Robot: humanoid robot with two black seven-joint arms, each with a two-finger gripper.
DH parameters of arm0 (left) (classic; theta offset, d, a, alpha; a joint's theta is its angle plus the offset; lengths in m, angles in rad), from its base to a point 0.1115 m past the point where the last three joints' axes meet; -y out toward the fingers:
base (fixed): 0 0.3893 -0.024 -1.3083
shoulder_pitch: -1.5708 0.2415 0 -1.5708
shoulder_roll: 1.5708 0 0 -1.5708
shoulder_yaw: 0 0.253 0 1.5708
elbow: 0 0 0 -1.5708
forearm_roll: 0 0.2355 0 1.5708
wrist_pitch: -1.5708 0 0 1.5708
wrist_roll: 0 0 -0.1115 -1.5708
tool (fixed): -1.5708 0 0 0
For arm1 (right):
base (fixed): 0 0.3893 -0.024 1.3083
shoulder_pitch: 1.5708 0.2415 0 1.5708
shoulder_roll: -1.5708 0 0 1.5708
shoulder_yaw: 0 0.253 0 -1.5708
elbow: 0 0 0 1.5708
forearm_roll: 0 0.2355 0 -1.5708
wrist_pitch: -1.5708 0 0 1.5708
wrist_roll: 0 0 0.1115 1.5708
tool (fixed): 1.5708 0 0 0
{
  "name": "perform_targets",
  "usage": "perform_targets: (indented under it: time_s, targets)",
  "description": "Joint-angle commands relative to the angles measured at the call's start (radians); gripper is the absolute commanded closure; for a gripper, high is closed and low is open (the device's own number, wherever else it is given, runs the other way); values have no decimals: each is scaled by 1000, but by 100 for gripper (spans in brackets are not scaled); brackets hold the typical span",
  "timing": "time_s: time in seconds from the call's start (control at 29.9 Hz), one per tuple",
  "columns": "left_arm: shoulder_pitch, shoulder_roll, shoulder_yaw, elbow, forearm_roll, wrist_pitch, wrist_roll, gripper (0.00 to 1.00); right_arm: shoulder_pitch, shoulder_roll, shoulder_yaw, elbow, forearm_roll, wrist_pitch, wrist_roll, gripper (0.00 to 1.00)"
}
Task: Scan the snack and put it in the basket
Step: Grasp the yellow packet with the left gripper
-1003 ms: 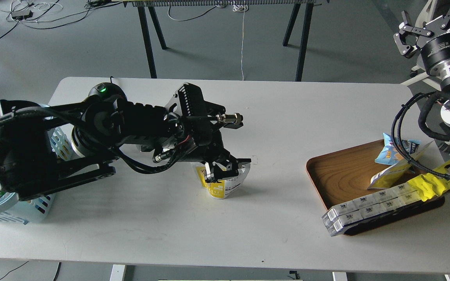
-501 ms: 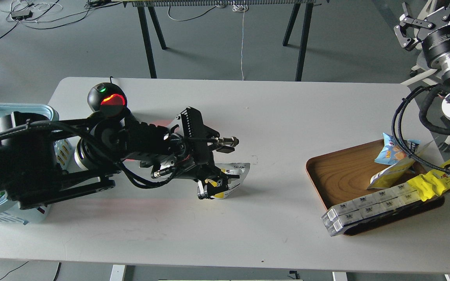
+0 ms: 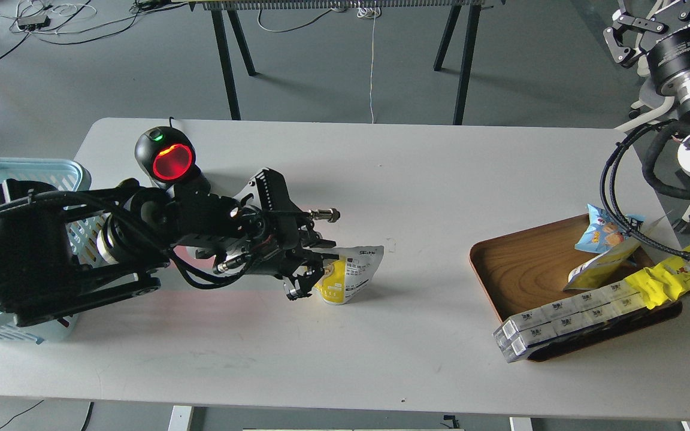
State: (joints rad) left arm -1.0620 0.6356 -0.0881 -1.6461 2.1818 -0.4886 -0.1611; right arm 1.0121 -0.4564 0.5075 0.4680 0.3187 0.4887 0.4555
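The left arm (image 3: 51, 251) is hiding much of the basket (image 3: 27, 173), at nine o'clock; the right gripper (image 3: 650, 24), at one o'clock, is running off the top edge.

Even overhead light, soft shadows, sharp focus, red scanner (image 3: 172, 161) glow

One head camera, high and looking down

It faced forward over the white table (image 3: 429, 179), near enough to fill the frame; grey floor showed beyond.
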Motion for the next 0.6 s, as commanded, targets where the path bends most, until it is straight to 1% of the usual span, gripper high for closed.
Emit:
perform_targets:
  time_s: [0.0,0.03,0.13,0.17,0.4,0.57]
  targets:
    - [4,9,-1,-1,0,0,0,80,-1,-2,2,0,2,0,0,1]
    - [4,9,-2,-3,0,0,0,81,-1,-2,2,0,2,0,0,1]
    - [1,9,-2,-4,0,0,0,93,-3,-4,6,-2,3,0,0,1]
    - [1,9,-4,-4,0,0,0,95,-4,-5,9,-2,3,0,0,1]
    - [2,18,-4,-4,0,0,-1,100,-15,2,26,-3,3,0,0,1]
    - [1,15,-6,-6,0,0,-1,100,-70,33,51,-2,8,0,0,1]
